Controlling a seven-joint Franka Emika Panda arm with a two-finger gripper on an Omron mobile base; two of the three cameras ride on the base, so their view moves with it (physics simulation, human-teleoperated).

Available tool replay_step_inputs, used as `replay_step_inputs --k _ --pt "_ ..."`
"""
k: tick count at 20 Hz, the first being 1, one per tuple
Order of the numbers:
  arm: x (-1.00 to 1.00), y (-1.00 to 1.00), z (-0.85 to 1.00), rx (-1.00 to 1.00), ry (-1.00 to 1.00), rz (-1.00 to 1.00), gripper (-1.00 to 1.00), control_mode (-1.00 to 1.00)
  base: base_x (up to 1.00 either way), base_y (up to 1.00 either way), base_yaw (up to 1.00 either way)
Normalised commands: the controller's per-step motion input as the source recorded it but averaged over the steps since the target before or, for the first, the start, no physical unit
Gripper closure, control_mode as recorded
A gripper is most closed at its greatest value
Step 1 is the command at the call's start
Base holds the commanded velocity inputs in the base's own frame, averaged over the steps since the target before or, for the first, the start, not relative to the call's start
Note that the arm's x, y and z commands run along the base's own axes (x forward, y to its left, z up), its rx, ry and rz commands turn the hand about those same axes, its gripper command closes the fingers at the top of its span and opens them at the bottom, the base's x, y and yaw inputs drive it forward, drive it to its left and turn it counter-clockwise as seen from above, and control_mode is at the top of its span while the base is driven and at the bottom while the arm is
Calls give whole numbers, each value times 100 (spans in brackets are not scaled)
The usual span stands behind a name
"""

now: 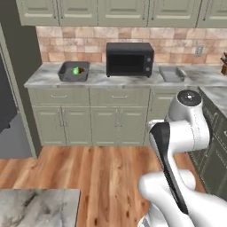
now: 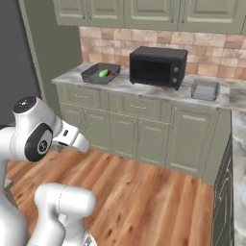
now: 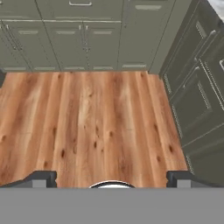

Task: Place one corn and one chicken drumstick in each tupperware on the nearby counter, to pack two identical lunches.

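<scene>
- The counter (image 1: 44, 76), grey-white marbled stone over olive-green cabinet fronts, is seen along the brick-tiled back wall, across a stretch of wooden floor (image 3: 96, 127) from the arm.
- A black microwave (image 1: 129, 59) is set on the counter between two grey trays.
- To the microwave's left, a dark grey tupperware (image 1: 73, 71) is seen holding a bright-green corn (image 1: 76, 70); a small orange-brown piece is glimpsed beside the cob in the right base view, too small to be identified.
- To the microwave's right, a second, lighter tupperware (image 1: 172, 73) is placed near the counter's corner; its contents cannot be made out.
- The gripper (image 3: 111, 178) is held over the floorboards, well apart from the counter, its jaws spread wide with nothing between the fingertips (image 3: 41, 178).
</scene>
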Motion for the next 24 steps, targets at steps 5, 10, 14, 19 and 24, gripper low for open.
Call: replay_step_inputs --k 5,10,14,19,24 --pt "0 0 0 0 0 0 -100 100 -100 47 0" --pt "0 0 0 0 0 0 -100 100 -100 50 0" --pt "0 0 0 0 0 0 -100 100 -100 47 0" --pt "0 0 0 0 0 0 -100 100 -100 38 0" --pt "0 0 0 0 0 0 -100 100 -100 37 0"
